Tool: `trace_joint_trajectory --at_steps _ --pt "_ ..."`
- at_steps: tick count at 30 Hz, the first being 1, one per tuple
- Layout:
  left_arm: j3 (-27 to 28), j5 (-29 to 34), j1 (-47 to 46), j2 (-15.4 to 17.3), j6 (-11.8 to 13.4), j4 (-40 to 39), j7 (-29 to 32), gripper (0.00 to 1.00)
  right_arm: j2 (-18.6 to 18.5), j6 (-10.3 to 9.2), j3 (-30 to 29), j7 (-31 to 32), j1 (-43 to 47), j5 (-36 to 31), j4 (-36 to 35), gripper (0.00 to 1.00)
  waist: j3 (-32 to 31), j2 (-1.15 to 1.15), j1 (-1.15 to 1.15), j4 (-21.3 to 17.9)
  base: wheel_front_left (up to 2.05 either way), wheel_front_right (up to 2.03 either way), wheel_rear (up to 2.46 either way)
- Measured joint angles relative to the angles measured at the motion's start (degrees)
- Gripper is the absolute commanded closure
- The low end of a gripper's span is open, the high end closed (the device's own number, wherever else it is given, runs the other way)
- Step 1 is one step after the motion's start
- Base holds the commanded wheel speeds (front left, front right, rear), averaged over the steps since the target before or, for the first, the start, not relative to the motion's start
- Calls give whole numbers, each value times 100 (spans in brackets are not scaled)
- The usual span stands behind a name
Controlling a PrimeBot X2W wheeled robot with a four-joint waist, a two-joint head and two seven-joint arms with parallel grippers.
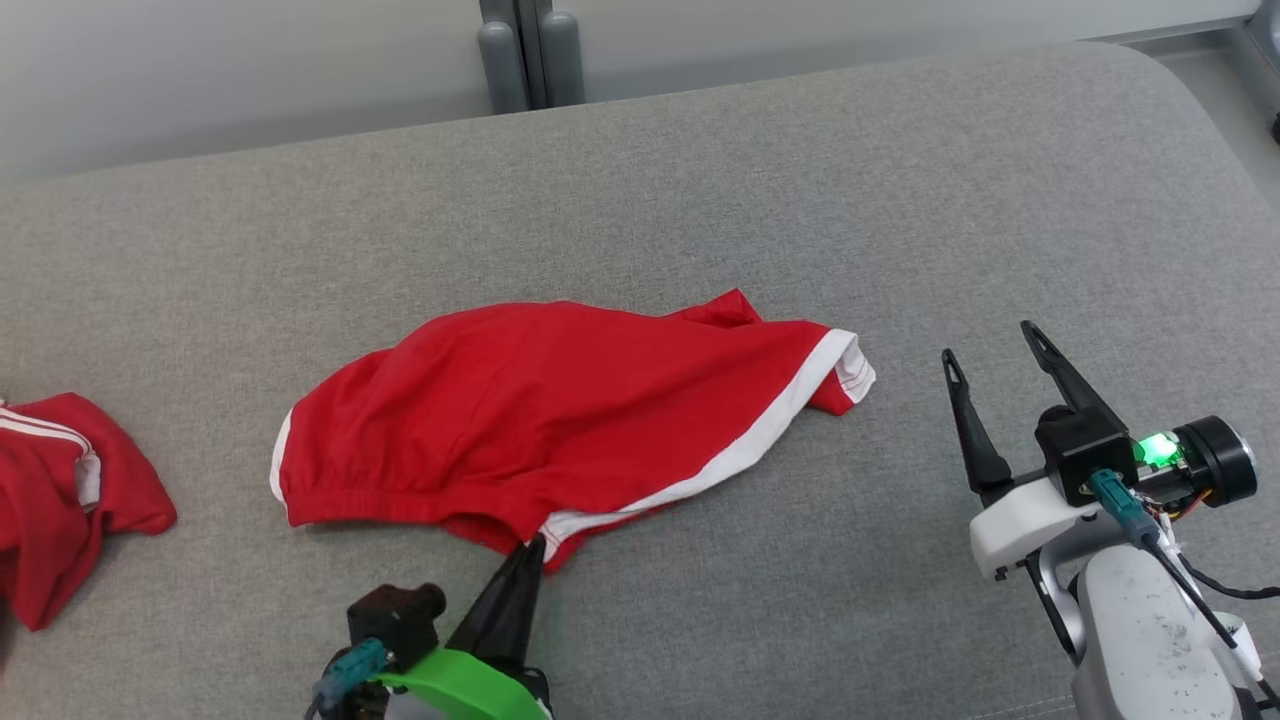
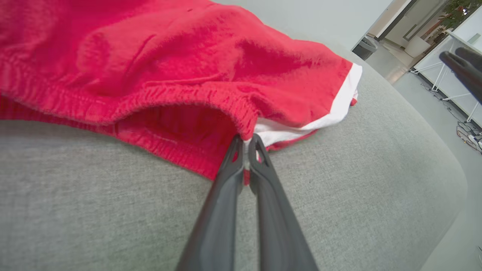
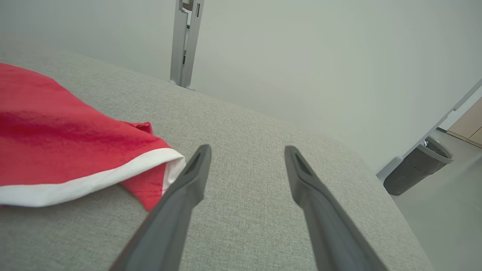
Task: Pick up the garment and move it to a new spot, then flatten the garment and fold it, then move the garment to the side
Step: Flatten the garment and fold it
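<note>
The garment (image 1: 560, 410) is a pair of red shorts with white trim, lying loosely spread on the grey cushioned surface (image 1: 700, 200). My left gripper (image 1: 533, 548) is at its near edge, shut on the garment's waistband corner (image 2: 246, 130), where red elastic meets white trim. The cloth bunches up just above the fingertips in the left wrist view (image 2: 246, 141). Off to the right of the garment, my right gripper (image 1: 990, 345) stands open above the bare surface, touching nothing. In the right wrist view the gripper (image 3: 246, 150) has the garment's white-edged leg (image 3: 113, 173) to its left.
A second red garment with white stripes (image 1: 60, 490) lies crumpled at the far left edge. A grey post (image 1: 530, 50) stands behind the surface against the wall. The surface's rounded right edge (image 1: 1200, 120) drops to the floor, where a dark bin (image 3: 418, 165) stands.
</note>
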Motion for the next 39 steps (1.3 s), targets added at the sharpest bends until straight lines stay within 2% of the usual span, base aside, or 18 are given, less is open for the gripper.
trace_joint_trajectory --at_steps 8,13,14,15,16,17,23,31,35,39 --pt "1031 213 8 155 0 -136 0 100 -1 0 14 0 98 197 89 0 -222 0 0 69 0 0 0" --pt "1165 383 -2 411 0 129 0 100 0 0 181 0 171 357 159 0 -368 0 0 92 0 0 0" --pt "1134 385 -8 466 0 278 0 96 3 0 211 0 201 401 175 0 -397 0 0 90 0 0 0" --pt "1127 377 -8 498 0 390 1 63 2 0 224 0 220 432 185 0 -420 0 0 88 0 0 0" --pt "1129 383 -18 542 0 492 0 16 1 0 235 0 236 468 197 0 -448 0 0 83 0 0 0" --pt "1159 392 -57 575 -3 615 1 0 2 0 242 0 257 503 201 0 -478 0 0 79 0 0 0" --pt "1757 706 -34 494 -4 797 0 0 3 0 267 0 466 748 197 0 -651 0 0 37 0 0 0" --pt "2991 1750 410 -127 27 119 0 0 1 0 181 0 645 1085 -64 0 -855 0 0 -3 0 0 0" --pt "3223 2093 593 -338 25 -131 0 0 1 0 157 0 816 1254 -112 0 -950 0 0 2 0 0 0" --pt "3289 2147 782 -459 19 -67 0 0 2 0 270 0 1035 1325 12 0 -1016 0 0 24 0 0 0"
